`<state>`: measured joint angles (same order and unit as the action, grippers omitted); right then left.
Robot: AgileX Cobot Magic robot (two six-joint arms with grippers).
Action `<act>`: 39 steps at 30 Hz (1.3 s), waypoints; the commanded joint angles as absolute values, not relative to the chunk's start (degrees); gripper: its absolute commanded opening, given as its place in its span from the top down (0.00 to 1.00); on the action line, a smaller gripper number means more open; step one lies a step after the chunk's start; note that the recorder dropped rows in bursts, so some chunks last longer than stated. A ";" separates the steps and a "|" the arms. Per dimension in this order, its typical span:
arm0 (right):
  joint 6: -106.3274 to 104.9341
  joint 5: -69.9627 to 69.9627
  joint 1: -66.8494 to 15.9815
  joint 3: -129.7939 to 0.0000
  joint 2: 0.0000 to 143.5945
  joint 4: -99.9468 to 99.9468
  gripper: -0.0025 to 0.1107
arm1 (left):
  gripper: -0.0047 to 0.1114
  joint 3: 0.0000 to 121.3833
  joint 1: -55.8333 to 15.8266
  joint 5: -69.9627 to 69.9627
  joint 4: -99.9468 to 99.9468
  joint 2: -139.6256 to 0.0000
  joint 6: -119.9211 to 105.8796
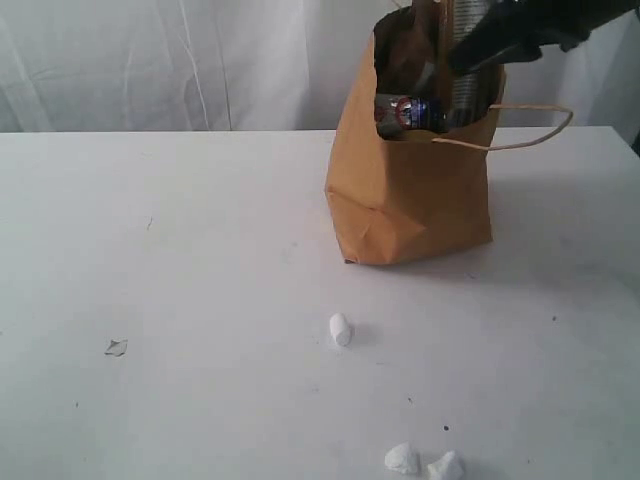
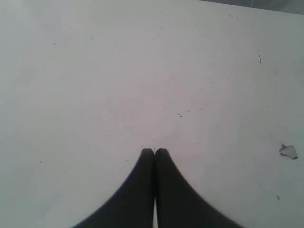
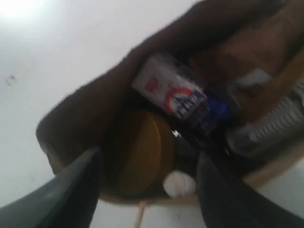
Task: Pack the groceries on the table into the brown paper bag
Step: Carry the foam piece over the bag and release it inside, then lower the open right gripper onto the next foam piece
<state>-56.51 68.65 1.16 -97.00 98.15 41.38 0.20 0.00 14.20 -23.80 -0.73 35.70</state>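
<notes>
The brown paper bag [image 1: 410,190] stands upright on the table [image 1: 200,250], right of the middle. My right gripper [image 1: 455,60] hangs over the bag's mouth, its jaws open [image 3: 148,159]. Below them inside the bag lie the yellow-lidded nut jar [image 3: 142,152], the small blue-white carton [image 3: 175,95] and the ribbed noodle packet [image 3: 266,128]. A small white lump [image 3: 179,184] sits free close to one finger, inside the bag's rim. The carton's blue label [image 1: 405,112] shows in the bag's mouth. My left gripper [image 2: 155,151] is shut and empty over bare tabletop.
Three small white lumps lie on the table: one [image 1: 340,328] in front of the bag and two [image 1: 402,459] [image 1: 445,466] at the near edge. A torn scrap [image 1: 116,347] [image 2: 288,151] lies to the left. The bag's handle [image 1: 530,130] sticks out to the right.
</notes>
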 commanded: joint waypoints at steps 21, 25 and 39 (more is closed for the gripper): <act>-33.26 69.96 -4.09 -61.25 74.73 24.10 0.61 | 0.96 0.00 -0.11 14.21 -24.12 -1.01 35.79; -37.47 69.96 -11.23 -54.65 74.73 24.10 0.61 | 0.96 0.00 -0.11 14.21 -24.12 -1.01 35.79; -38.80 52.37 -23.05 -42.05 75.63 22.80 0.44 | 0.96 0.00 -0.11 14.21 -24.12 -1.01 35.79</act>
<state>-38.05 55.61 -21.07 -43.73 75.25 22.95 0.20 0.00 14.20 -23.80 -0.73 35.70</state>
